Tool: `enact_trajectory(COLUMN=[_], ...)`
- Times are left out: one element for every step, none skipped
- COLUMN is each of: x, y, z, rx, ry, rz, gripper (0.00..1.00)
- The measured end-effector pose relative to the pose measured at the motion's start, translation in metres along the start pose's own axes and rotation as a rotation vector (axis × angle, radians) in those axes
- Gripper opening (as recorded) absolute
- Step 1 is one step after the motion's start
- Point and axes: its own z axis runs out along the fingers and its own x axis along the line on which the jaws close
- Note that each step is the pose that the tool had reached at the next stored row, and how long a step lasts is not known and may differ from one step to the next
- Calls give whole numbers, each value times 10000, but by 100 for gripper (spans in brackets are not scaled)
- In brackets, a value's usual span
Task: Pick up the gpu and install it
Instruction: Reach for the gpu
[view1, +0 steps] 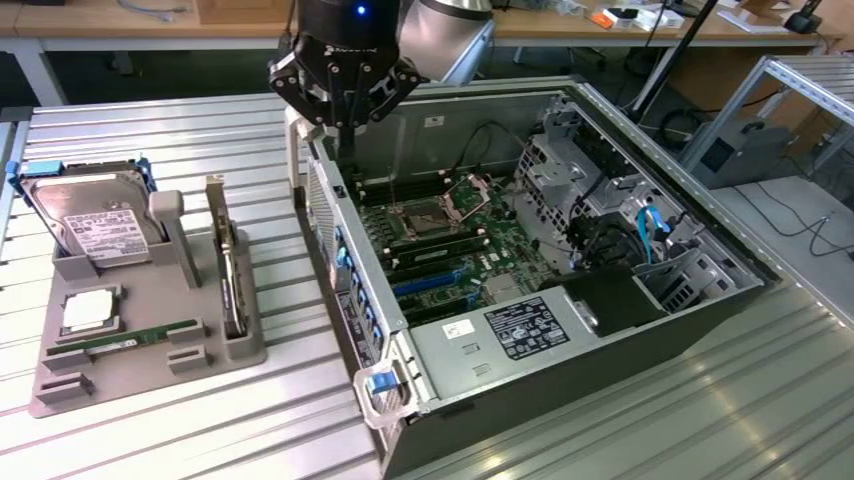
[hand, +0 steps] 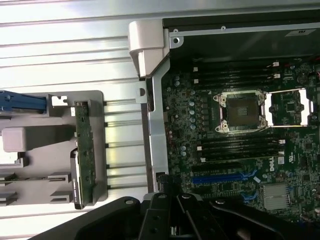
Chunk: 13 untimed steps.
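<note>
Exterior view showed the hand (view1: 342, 140) hanging over the far left corner of the open computer case (view1: 694, 300). Its fingers were clenched together with nothing between them. The gpu (view1: 228, 268) was not in its grasp. It stood on its long edge in a slot of the grey holder (view1: 147, 372) on the ribbed metal worktop (view1: 187, 130), toward the exterior view's left and well apart from the hand.

On the same holder, the hard drive (view1: 96, 228) stood propped at the far end and the memory stick (view1: 127, 338) stood on its long edge near the front. From the wrist view the gpu (hand: 85, 150) appeared as a narrow green-brown strip seen from above, upright in its slot, with bare worktop between the holder and the case. The hand (hand: 172, 222) sat over the case wall, beside the motherboard (hand: 235, 150) and its blue slot (hand: 225, 176), which stood empty.

The card looked light, thin and stiff, so it would probably lift without sagging. It also looked delicate, since the faces carried small parts and the lower edge sat hidden in the holder. The upper edge was the only part standing free. A pinch across the card's thickness near the middle of that edge seemed the safest hold. That spot would likely keep the card balanced and stop it swinging. Its smooth faces might slip under a weak squeeze, and too hard a one could harm the board.
</note>
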Motion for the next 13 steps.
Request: enact_trajectory(x=[11,23,38,49,59,65,74,82,87,95,101,110,120], y=[-1,-2,-3,-3,-4,-5,-5,-6,-7,-7,-7,-8,-9], z=[0,-1,-1,-1,-2,-2,-2,-2,-2,-3,-3,-3,-3], rx=[0,0,0,0,0,0,0,0,-1,0,0,-1,0], ry=[0,0,0,0,0,0,0,0,0,1,0,0,0], rz=[-1,0,0,0,0,0,0,-1,0,0,0,0,0], gripper=[11,11,11,11,11,11,11,11,11,11,11,11,11])
